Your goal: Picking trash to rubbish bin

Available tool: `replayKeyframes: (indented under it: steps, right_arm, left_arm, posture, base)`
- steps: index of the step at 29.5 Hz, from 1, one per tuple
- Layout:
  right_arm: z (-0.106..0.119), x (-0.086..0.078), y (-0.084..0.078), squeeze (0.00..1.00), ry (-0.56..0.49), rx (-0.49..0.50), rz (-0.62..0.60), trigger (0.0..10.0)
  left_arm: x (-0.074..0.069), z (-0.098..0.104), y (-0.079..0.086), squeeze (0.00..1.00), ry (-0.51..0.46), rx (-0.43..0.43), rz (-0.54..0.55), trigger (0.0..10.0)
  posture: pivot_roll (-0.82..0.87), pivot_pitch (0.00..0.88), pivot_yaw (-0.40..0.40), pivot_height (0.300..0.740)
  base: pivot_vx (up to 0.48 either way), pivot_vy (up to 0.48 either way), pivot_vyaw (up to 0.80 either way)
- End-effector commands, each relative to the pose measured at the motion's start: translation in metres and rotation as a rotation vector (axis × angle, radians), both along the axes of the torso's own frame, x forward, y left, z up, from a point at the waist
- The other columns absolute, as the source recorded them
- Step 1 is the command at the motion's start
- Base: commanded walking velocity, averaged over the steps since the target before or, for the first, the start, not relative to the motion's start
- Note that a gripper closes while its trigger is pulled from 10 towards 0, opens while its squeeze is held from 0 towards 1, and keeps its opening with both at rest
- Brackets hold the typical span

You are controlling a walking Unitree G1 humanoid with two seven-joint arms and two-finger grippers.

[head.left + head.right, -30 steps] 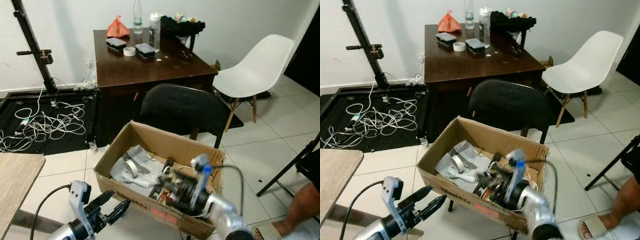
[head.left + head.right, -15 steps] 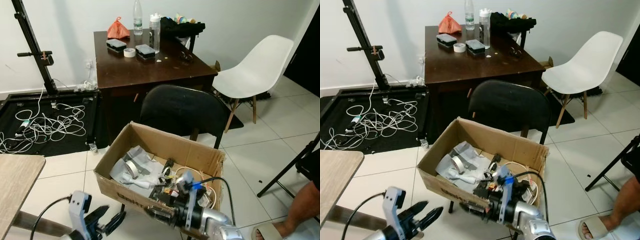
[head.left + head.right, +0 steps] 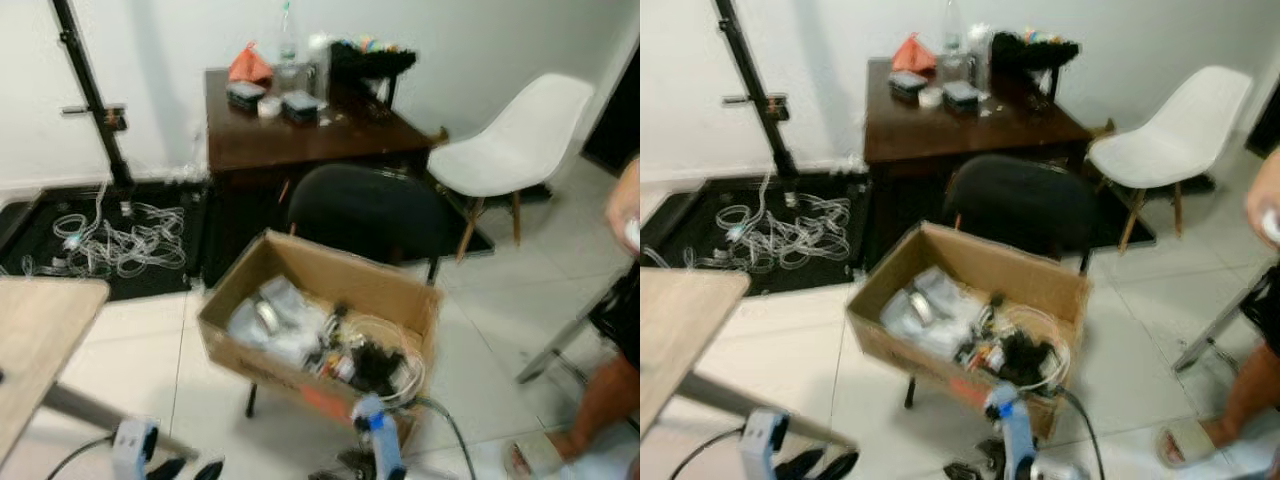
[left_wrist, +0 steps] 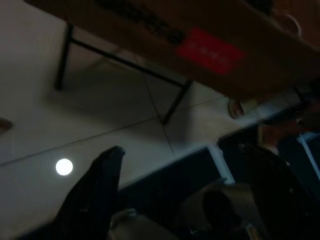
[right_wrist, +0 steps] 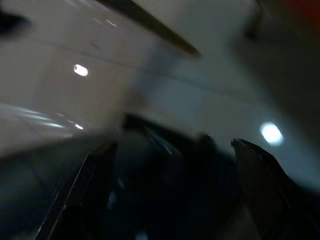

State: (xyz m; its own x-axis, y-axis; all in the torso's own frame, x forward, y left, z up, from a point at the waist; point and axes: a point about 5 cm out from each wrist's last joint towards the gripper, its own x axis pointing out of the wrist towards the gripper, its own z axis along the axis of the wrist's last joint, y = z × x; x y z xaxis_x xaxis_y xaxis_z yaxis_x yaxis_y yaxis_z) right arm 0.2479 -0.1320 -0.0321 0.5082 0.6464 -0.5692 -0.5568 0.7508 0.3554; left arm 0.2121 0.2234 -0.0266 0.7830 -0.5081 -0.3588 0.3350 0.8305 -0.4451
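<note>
An open cardboard box rests on a black chair and holds trash: crumpled grey wrapping, a white cable coil and dark scraps. My left gripper hangs low at the bottom left, in front of and below the box. In the left wrist view it is open and empty, facing the box's front side with its red label. My right arm sits low in front of the box. The right gripper is open over dim floor tiles.
A dark wooden table with bottles and small items stands behind the chair. A white chair is at the right. Tangled cables lie on a black mat at the left. A light tabletop is near left. A person's leg and sandal are at the right.
The picture has shifted and blurred, so the camera moved. Both arms have dropped to the bottom edge; the right gripper has come out of the box. A person's hand now shows at right.
</note>
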Motion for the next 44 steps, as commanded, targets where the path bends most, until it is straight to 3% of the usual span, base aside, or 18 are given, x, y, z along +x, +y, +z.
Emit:
replayKeyframes:
  steps: [1,9,10,12,15,20,26,28,33,44]
  right_arm:
    - [-0.012,-0.012,-0.002,0.00,0.043,-0.058,-0.011,10.0]
    - [-0.029,-0.031,-0.008,0.00,0.093,-0.196,-0.048,10.0]
    - [-0.035,-0.038,-0.015,0.00,0.123,-0.249,-0.105,10.0]
    - [-0.035,-0.038,-0.015,0.00,0.123,-0.249,-0.105,10.0]
    - [-0.044,-0.051,-0.027,0.00,0.164,-0.334,-0.160,10.0]
    - [-0.062,-0.089,-0.052,0.00,0.275,-0.486,-0.231,10.0]
    - [-0.068,-0.105,-0.060,0.00,0.321,-0.526,-0.237,10.0]
    - [-0.071,-0.114,-0.062,0.00,0.351,-0.533,-0.241,10.0]
    - [-0.071,-0.116,-0.064,0.00,0.352,-0.553,-0.240,10.0]
    - [-0.071,-0.114,-0.065,0.00,0.337,-0.590,-0.222,10.0]
  left_arm:
    - [-0.008,-0.006,0.008,0.00,0.035,0.022,0.031,10.0]
    - [-0.022,-0.016,0.013,0.00,0.106,0.033,0.072,10.0]
    - [-0.027,-0.020,0.016,0.00,0.136,0.047,0.092,10.0]
    - [-0.027,-0.020,0.016,0.00,0.136,0.047,0.092,10.0]
    - [-0.034,-0.026,0.018,0.00,0.187,0.052,0.126,10.0]
    - [-0.056,-0.043,0.018,0.00,0.317,0.038,0.241,10.0]
    - [-0.069,-0.051,0.023,0.00,0.389,0.090,0.359,10.0]
    - [-0.084,-0.059,0.025,0.00,0.469,0.147,0.465,10.0]
    - [-0.092,-0.064,0.021,0.00,0.508,0.180,0.484,10.0]
    - [-0.090,-0.066,0.019,0.00,0.529,0.233,0.487,10.0]
  posture:
    - [-0.01,0.111,0.020,0.740]
    - [-0.01,0.107,0.021,0.740]
    - [-0.01,0.107,0.021,0.740]
    - [-0.01,0.107,0.021,0.740]
    - [-0.01,0.106,0.024,0.740]
    - [-0.01,0.109,0.021,0.740]
    - [-0.01,0.109,0.021,0.740]
    - [-0.01,0.111,0.023,0.740]
    - [-0.01,0.111,0.023,0.740]
    - [-0.01,0.115,0.024,0.740]
  base:
    - [-0.341,0.000,0.00]
    - [-0.337,0.000,0.00]
    - [-0.330,0.000,0.00]
    - [-0.330,0.000,0.00]
    - [-0.326,0.000,0.00]
    - [-0.318,0.000,0.00]
    - [-0.102,0.000,0.00]
    - [0.000,0.000,0.00]
    - [0.000,0.000,0.00]
    - [0.000,0.000,0.00]
